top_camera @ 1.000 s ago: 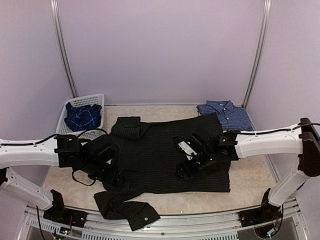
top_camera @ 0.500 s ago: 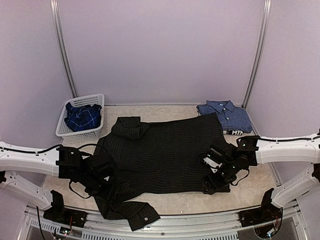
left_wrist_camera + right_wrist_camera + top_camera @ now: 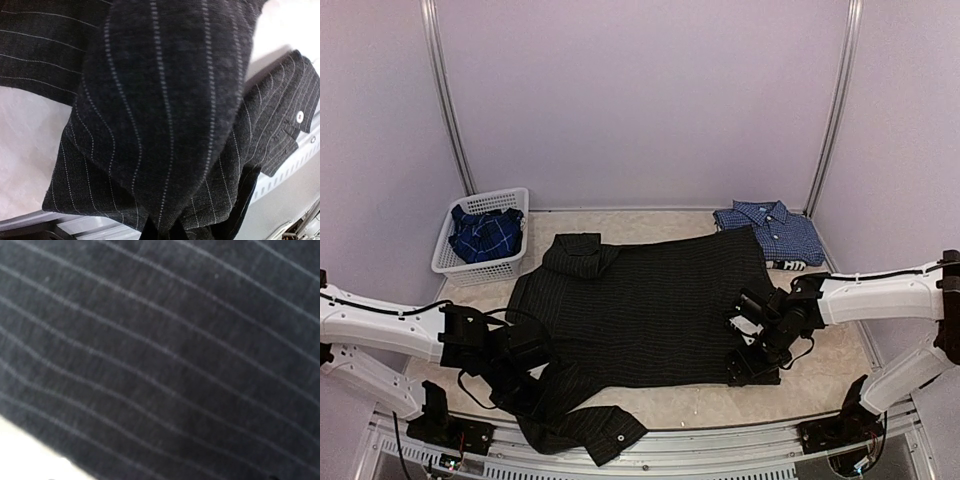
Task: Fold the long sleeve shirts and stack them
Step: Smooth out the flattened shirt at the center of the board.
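The black pinstriped shirt (image 3: 640,305) lies spread over the middle of the worktop (image 3: 830,365), its collar end bunched toward the far left and one sleeve (image 3: 585,428) trailing off its near left corner, the cuff reaching the worktop's near edge. The left jaws are down in the crumpled cloth at that near left corner, where sleeve meets body. The left wrist view shows only a fold of the striped cloth (image 3: 160,110) hanging close to the lens and a cuff button (image 3: 299,116) beyond, but these jaws are together. The right jaws sit on the shirt's near right corner. The right wrist view is filled with pinstripes (image 3: 160,360), so their state cannot be told. The left arm (image 3: 380,325) and right arm (image 3: 880,295) reach in low from either side. A folded blue-and-white checked shirt (image 3: 770,232) rests at the far right, just beside the black one's far corner. A dark blue plaid shirt (image 3: 485,232) is heaped in the white basket (image 3: 444,248) at the far left.
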Controlling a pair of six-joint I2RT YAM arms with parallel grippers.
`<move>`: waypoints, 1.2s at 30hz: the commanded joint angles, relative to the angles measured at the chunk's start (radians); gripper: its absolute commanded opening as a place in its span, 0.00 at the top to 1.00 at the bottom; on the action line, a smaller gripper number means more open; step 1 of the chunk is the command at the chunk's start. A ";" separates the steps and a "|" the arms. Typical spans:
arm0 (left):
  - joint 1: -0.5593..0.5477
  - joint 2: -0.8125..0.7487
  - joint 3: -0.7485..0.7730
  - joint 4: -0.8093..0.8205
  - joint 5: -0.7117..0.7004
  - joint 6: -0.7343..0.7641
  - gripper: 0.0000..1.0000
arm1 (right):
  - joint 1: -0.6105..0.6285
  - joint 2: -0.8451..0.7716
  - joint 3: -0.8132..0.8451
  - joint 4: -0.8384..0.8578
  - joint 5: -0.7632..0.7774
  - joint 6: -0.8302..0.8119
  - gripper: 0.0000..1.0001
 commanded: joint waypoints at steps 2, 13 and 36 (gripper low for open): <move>-0.044 0.000 0.075 -0.078 0.096 -0.031 1.00 | -0.023 0.032 -0.003 0.024 0.005 -0.013 0.14; -0.026 -0.049 0.160 -0.122 0.120 -0.009 0.57 | -0.036 0.049 0.017 0.035 0.030 -0.024 0.14; 0.497 -0.024 -0.086 0.343 0.023 0.086 0.44 | -0.179 0.087 -0.039 0.352 -0.095 -0.037 0.15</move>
